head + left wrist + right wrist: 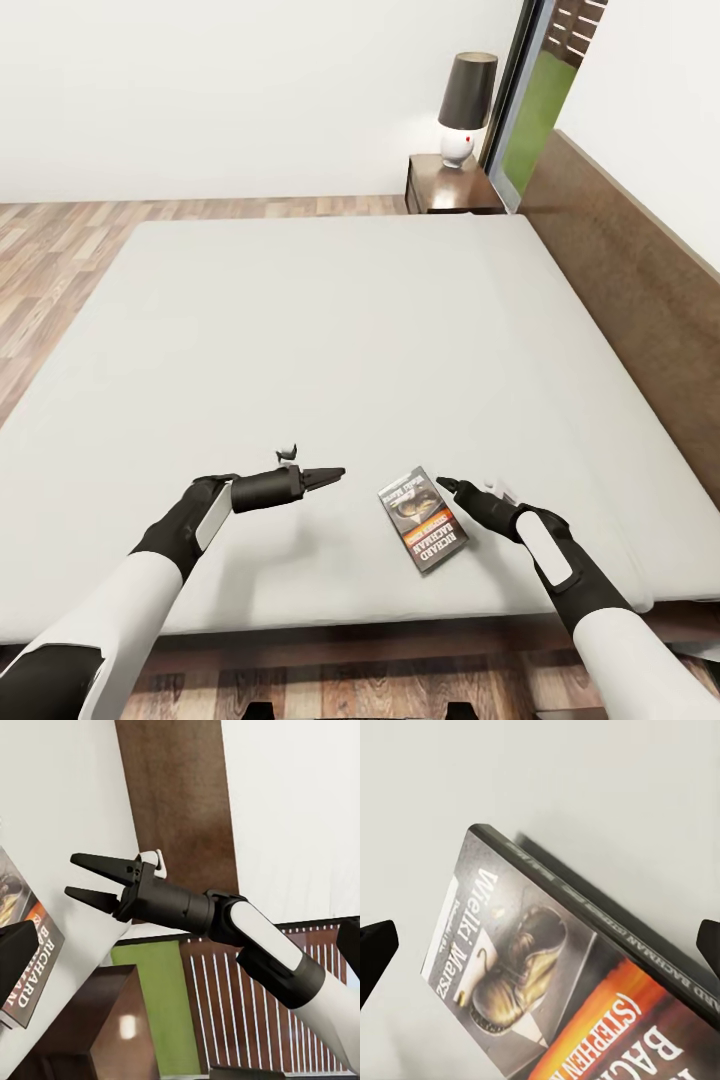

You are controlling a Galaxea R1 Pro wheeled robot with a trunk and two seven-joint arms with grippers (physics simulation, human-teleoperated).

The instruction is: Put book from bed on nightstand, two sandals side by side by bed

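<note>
The book (422, 518) lies flat on the pale mattress of the bed (330, 330), near its front edge, with its dark cover and orange band facing up. My right gripper (447, 485) is open just right of the book, pointing at its far corner. In the right wrist view the book (532, 975) lies between the two spread fingertips (375, 945). My left gripper (335, 474) hovers open a short way left of the book, fingers aimed toward it. The left wrist view shows the book's edge (43, 945) and the right gripper (82, 877). A nightstand (450, 185) stands beyond the bed's far right corner. The sandals are out of view.
A lamp (465, 105) with a dark shade and white base takes up part of the nightstand's top. The dark wooden headboard (630, 270) runs along the bed's right side. A tall window (535, 100) is behind the nightstand. Wood-plank floor (60, 250) lies left of the bed.
</note>
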